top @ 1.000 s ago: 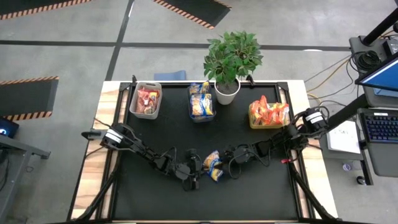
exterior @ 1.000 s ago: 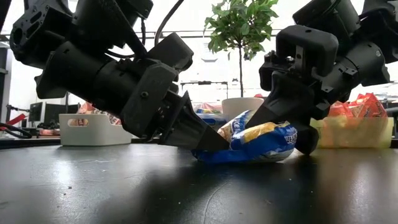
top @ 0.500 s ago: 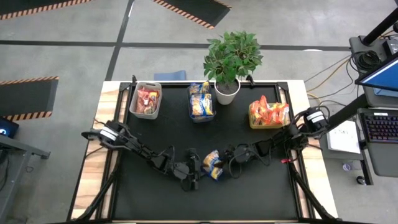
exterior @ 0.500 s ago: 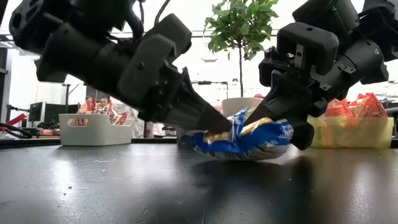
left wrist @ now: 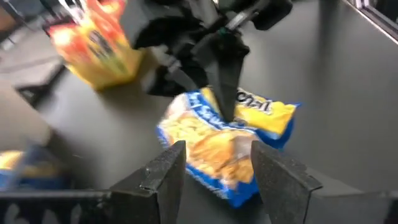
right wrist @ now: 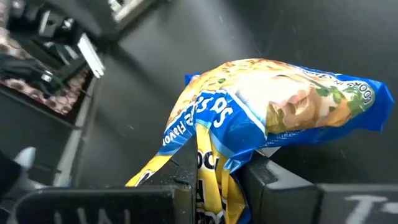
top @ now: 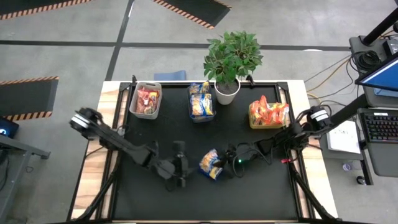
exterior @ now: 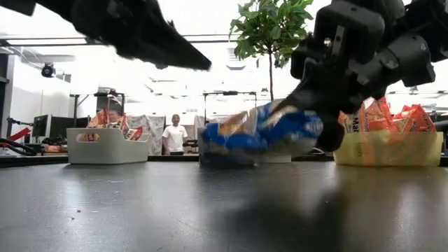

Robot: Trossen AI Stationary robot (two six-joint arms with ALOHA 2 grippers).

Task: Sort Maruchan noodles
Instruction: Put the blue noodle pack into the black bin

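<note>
Right gripper (top: 222, 169) | jaws clamped on a blue-and-yellow packet (top: 210, 164), lifted off the counter (top: 261, 193) near centre | left gripper (top: 184, 169) at its 9 o'clock, jaws apart, empty

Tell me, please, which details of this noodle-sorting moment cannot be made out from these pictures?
- The blue-and-yellow packet: motion blur in the low view makes its print unreadable there.
- The right gripper: in its wrist view the packet covers the fingertips.
- The left gripper: streaked in the low view; its finger bases are cut off by the wrist view's lower edge.
- The middle bin: the lifted packet hides most of it in the low view.
</note>
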